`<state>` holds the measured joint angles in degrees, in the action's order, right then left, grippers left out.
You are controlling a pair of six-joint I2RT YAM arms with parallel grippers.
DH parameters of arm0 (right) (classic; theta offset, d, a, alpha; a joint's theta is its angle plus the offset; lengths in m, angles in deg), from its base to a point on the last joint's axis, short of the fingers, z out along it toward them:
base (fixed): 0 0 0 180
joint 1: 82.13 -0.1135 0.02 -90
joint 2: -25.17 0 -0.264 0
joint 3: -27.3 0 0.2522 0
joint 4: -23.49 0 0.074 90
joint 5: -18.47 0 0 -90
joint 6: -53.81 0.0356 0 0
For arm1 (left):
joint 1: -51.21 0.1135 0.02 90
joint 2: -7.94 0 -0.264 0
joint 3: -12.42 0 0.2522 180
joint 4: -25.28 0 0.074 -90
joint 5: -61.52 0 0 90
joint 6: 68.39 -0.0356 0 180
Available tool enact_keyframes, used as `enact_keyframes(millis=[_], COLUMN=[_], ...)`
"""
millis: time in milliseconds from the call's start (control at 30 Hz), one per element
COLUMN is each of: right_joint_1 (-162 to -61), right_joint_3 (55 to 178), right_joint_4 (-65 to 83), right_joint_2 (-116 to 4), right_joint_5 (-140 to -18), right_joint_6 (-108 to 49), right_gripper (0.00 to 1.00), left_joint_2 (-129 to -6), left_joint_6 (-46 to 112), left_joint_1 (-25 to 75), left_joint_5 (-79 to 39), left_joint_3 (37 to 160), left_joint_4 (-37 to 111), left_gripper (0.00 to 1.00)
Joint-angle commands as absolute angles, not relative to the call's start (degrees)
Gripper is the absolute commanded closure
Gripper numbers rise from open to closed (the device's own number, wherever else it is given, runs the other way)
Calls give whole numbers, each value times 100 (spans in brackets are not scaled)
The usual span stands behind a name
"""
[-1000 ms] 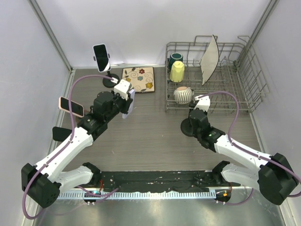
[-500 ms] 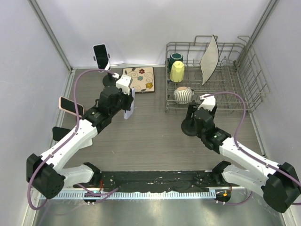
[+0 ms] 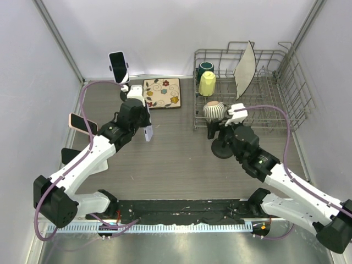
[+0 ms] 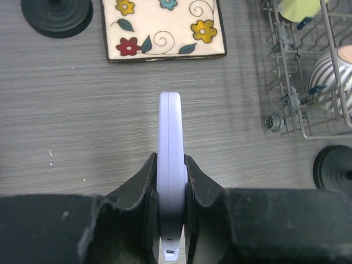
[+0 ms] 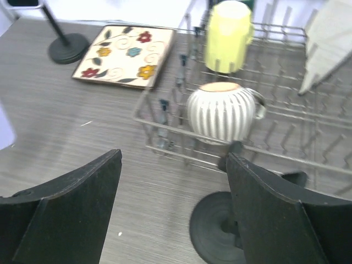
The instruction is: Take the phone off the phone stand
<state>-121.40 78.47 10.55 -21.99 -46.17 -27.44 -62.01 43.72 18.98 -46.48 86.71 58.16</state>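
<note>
Overhead, the dish rack (image 3: 286,104) fills the far right of the surface (image 3: 176,165). Beside it, the right pincer (image 3: 220,133) hangs wide open and empty over the black phone stand (image 3: 221,149). The left pincer (image 4: 170,165) is clamped on the pale phone (image 4: 170,124), well apart from that stand and near the floral mat (image 4: 165,27); only its wrist view shows both fingers (image 4: 144,179) pressed against the phone's flat faces.

Lower end of the phone (image 4: 170,126) sticking out past the left pincer's fingers, black stand base (image 4: 55,14) cut by the top edge — right wrist view blurred, plate (image 5: 330,38) cropped at the corner
</note>
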Motion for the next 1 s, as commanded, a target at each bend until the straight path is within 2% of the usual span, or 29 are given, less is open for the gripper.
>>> enact_keyframes(millis=[0,67,233,467,600,967], right_joint_1=[-12878,-13213,-13600,-14373,-14786,-15042], right_joint_3=[8369,8474,8580,8615,8764,9107], right_joint_4=[1438,1622,2089,3458,3987,5138], right_joint_2=[-2545,-2756,-3300,-4496,-5207,-6587], right_joint_5=[-4396,-4305,-5165,-5439,-5203,-4368], right_joint_6=[-3477,-3584,-4058,-4436,-4770,-5578], right_gripper=[18,17,18,17,18,21], left_joint_2=[-6008,-6008,-6043,-6044,-6044,-6026], left_joint_6=[5149,5385,6036,6854,7109,7373], left_joint_1=[1895,1895,1904,2018,2106,2282], left_joint_5=[-4949,-4835,-4887,-4782,-4597,-4352], left_joint_3=[8955,8946,9051,9043,9060,9061], left_joint_4=[5636,5653,5943,6154,6207,6268], left_gripper=[100,100,100,100,100,100])
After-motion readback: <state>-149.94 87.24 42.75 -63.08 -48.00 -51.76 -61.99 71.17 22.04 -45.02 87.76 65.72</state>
